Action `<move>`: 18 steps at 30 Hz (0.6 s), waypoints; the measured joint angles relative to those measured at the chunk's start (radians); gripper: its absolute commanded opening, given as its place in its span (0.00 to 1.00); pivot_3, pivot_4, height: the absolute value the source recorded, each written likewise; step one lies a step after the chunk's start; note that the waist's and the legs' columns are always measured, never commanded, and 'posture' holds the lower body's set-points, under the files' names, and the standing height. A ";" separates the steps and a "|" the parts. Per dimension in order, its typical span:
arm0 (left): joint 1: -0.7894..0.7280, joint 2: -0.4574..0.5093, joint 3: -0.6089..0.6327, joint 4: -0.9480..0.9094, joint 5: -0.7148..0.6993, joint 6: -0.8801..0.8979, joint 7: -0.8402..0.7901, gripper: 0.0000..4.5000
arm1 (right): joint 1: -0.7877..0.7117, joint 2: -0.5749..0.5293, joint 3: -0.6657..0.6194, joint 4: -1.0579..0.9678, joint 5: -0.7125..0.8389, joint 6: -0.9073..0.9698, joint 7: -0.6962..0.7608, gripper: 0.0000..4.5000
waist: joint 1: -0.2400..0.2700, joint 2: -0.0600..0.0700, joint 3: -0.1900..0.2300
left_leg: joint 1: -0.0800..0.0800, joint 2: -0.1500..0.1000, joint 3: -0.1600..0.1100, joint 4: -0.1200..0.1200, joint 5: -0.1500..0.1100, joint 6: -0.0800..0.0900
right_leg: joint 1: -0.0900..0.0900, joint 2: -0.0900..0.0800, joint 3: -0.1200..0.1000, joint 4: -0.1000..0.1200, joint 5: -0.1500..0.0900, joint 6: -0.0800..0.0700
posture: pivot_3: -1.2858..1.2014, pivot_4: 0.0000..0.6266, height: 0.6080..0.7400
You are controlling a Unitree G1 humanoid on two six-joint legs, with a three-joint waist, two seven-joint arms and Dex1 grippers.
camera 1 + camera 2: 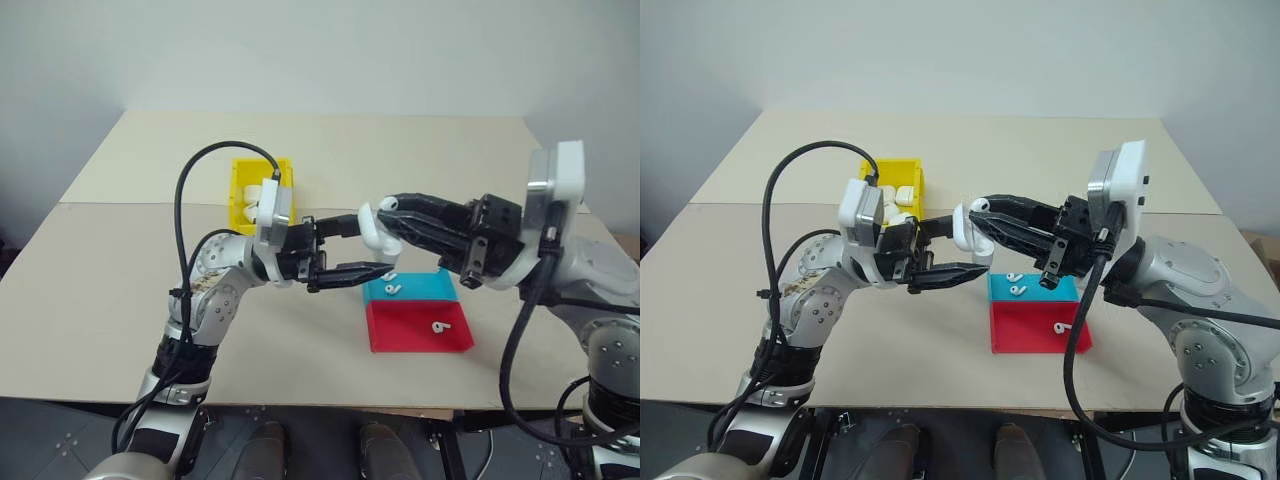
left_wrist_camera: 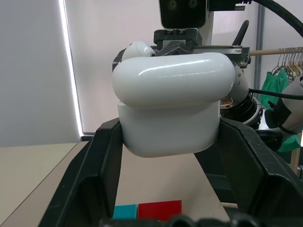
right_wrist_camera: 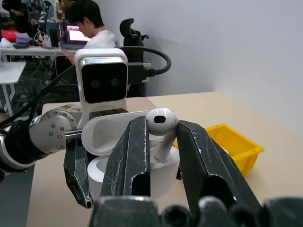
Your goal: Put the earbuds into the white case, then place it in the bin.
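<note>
Nearest me, the blue-and-red tray (image 1: 418,325) carries loose earbuds (image 1: 439,326): tiny, glossy, light, surely slippery. Above the table (image 1: 120,300), my left gripper (image 1: 345,250) has its fingers spread wide around the white case (image 2: 168,127), clamping its lower body, lid flipped open. My right gripper (image 3: 163,142) pinches one earbud (image 3: 161,122) between narrowly parted fingers, stem down, poised right over the case. Its head is the place to grip; squeeze gently or it'll pop out. Whether the stem is in its socket yet, I can't tell; my fingers block it. Farther left, the yellow bin (image 1: 240,200) holds more white cases, partly hidden behind my wrist.
</note>
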 measured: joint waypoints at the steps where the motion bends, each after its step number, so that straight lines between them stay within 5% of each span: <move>1: 0.000 0.000 0.000 0.002 0.002 -0.003 -0.004 0.61 | 0.000 -0.005 0.000 0.001 -0.002 -0.002 0.004 0.44 | 0.000 0.000 0.000 | 0.000 0.000 0.000 0.000 0.000 0.000 | 0.000 0.000 0.000 0.000 0.000 0.000 | 0.52 0.24 1.00; 9: -0.001 -0.007 -0.001 0.015 0.030 -0.017 -0.026 0.61 | 0.006 -0.027 -0.006 0.021 -0.025 -0.015 0.025 1.00 | 0.000 0.000 0.000 | 0.000 0.000 0.000 0.000 0.000 0.000 | 0.000 0.000 0.000 0.000 0.000 0.000 | 0.52 0.24 1.00; 18: -0.002 0.002 0.013 0.022 0.036 -0.017 -0.004 0.61 | 0.026 -0.036 -0.008 0.029 -0.014 -0.027 0.041 1.00 | 0.000 0.000 0.000 | 0.000 0.000 0.000 0.000 0.000 0.000 | 0.000 0.000 0.000 0.000 0.000 0.000 | 0.52 0.24 1.00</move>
